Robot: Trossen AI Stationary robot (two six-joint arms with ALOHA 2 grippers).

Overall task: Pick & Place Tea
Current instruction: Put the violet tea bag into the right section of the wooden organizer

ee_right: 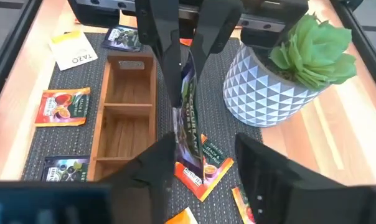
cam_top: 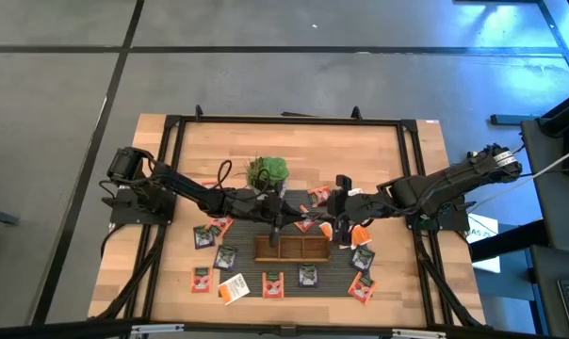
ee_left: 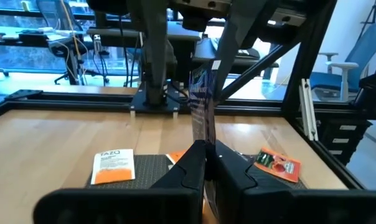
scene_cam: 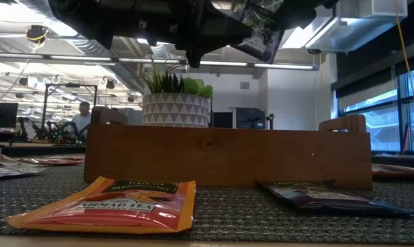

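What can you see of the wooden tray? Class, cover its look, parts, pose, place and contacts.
The tray is a long brown wooden box with three open compartments, all empty as far as shown, and raised end handles. It lies flat on the dark woven mat, in front of the plant pot, with tea sachets scattered around it. Nothing grips it.

the pale planked wooden desk [cam_top: 379,151] looks smooth and matt, under a dark ribbed woven mat [scene_cam: 262,219]. the long brown wooden tray [ee_right: 122,118] shows plain grain. the orange-red tea sachet [scene_cam: 118,204] is glossy, crinkled foil. the white faceted plant pot [ee_right: 263,87] looks matt ceramic.
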